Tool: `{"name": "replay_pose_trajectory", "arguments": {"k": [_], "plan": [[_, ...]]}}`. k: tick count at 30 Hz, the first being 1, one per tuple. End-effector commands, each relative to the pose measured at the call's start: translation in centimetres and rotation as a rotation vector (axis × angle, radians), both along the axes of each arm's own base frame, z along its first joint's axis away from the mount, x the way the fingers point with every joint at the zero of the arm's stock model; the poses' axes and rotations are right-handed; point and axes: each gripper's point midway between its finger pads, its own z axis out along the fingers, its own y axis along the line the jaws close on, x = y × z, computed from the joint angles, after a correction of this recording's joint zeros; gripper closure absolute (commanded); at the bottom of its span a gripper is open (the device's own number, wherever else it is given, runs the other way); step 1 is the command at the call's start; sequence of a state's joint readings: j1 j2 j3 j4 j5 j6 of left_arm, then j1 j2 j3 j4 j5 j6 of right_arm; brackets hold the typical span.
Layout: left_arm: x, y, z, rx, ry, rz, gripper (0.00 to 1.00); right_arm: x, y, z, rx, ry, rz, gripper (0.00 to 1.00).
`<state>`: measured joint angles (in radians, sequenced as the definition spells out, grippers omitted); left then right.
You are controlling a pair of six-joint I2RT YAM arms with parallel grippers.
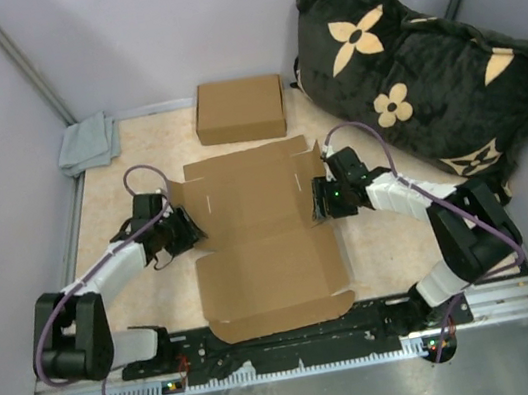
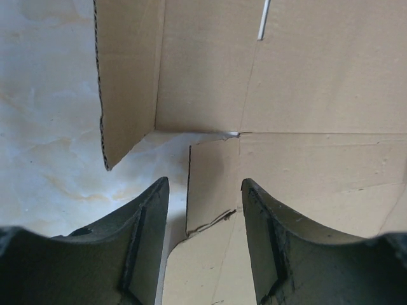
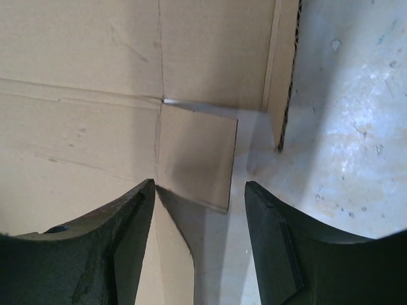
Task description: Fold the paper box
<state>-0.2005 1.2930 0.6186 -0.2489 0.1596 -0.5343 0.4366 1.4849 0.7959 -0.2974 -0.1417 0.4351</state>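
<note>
The paper box (image 1: 269,257) lies unfolded in the middle of the surface (image 1: 138,290), with one claw at each of its long sides.

Its long axis runs from the arm bases toward the far wall, so the box is to the right of the left claw (image 1: 187,233) and to the left of the right claw (image 1: 321,200). Both claws are equally near and stand at the same cross fold. On the far half, the left side flap (image 2: 127,82) and the right side flap (image 3: 283,70) already stand up. Just before each claw a small corner tab lies low: the left tab (image 2: 213,184) and the right tab (image 3: 197,159). Both claws are spread and pinch nothing, and each tab shows in the gap between the fingers. I judge that the next move goes inward from both sides onto these tabs.
</note>
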Motion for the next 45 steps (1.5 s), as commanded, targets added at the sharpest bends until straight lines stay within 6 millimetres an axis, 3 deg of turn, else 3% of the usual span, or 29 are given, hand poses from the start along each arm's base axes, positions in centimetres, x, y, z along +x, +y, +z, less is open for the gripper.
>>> {"name": "replay_pose_trajectory", "arguments": {"k": [1, 10, 20, 23, 29, 34, 37, 41, 45], "plan": [[1.3, -1.0, 0.5, -0.012, -0.031, -0.042, 0.44, 2.0, 1.6, 0.7, 0.026, -0.038, 0.030, 0.42], [2.4, -3.9, 3.2, -0.039, -0.096, -0.108, 0.46, 2.6, 3.3, 3.8, 0.055, -0.111, 0.079, 0.42], [2.5, -7.5, 4.2, -0.042, -0.113, -0.183, 0.46, 2.5, 5.7, 6.4, 0.072, -0.151, 0.144, 0.43], [2.7, -8.2, 3.2, -0.041, -0.090, -0.198, 0.46, 2.6, 6.4, 5.8, 0.080, -0.132, 0.161, 0.43], [2.8, -9.2, 0.5, -0.053, -0.039, -0.215, 0.47, 1.6, 8.5, 2.6, 0.086, -0.054, 0.217, 0.42], [2.4, -9.3, -1.4, -0.046, 0.001, -0.219, 0.47, 0.0, 10.5, -2.1, 0.050, 0.052, 0.265, 0.43], [2.2, -9.2, -2.4, -0.032, 0.028, -0.221, 0.47, -0.5, 10.8, -3.7, 0.027, 0.089, 0.264, 0.43], [2.1, -9.2, -2.6, -0.028, 0.034, -0.224, 0.47, -0.1, 10.3, -3.2, 0.000, 0.071, 0.238, 0.43], [3.6, -8.9, -0.6, 0.008, -0.005, -0.218, 0.45, 2.2, 9.4, 0.7, -0.044, -0.024, 0.180, 0.42]]}}
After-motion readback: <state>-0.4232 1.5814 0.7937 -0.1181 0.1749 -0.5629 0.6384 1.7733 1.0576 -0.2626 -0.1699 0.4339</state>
